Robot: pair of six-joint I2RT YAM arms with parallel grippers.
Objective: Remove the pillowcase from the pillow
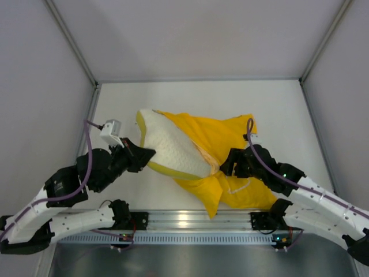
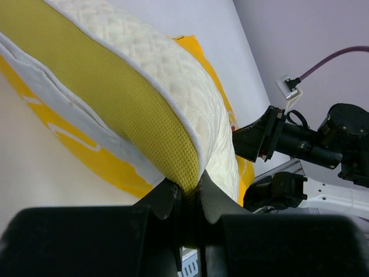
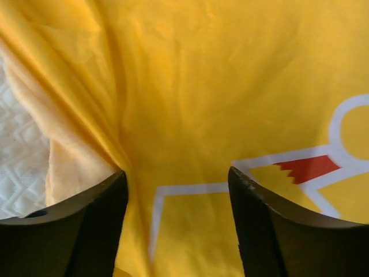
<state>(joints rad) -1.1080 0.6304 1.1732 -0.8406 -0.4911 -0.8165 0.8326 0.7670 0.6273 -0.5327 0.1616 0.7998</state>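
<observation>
The cream pillow [image 1: 173,144] lies half out of the yellow pillowcase [image 1: 230,138], its bare end pointing left. My left gripper [image 1: 151,154] is shut on the pillow's near left edge. In the left wrist view the jaws [image 2: 193,187] pinch the pillow's olive mesh side band [image 2: 115,86], with the pillowcase [image 2: 86,156] lying beneath. My right gripper [image 1: 222,167] hovers open over the pillowcase beside its mouth. In the right wrist view wrinkled yellow cloth [image 3: 190,86] with white outlines fills the space between the spread fingers [image 3: 176,173]. A strip of pillow [image 3: 17,156] shows at the left.
White walls close in the table [image 1: 121,109] on the left, back and right. A metal rail [image 1: 196,219] carrying both arm bases runs along the near edge. The right arm [image 2: 305,138] shows beyond the pillow in the left wrist view.
</observation>
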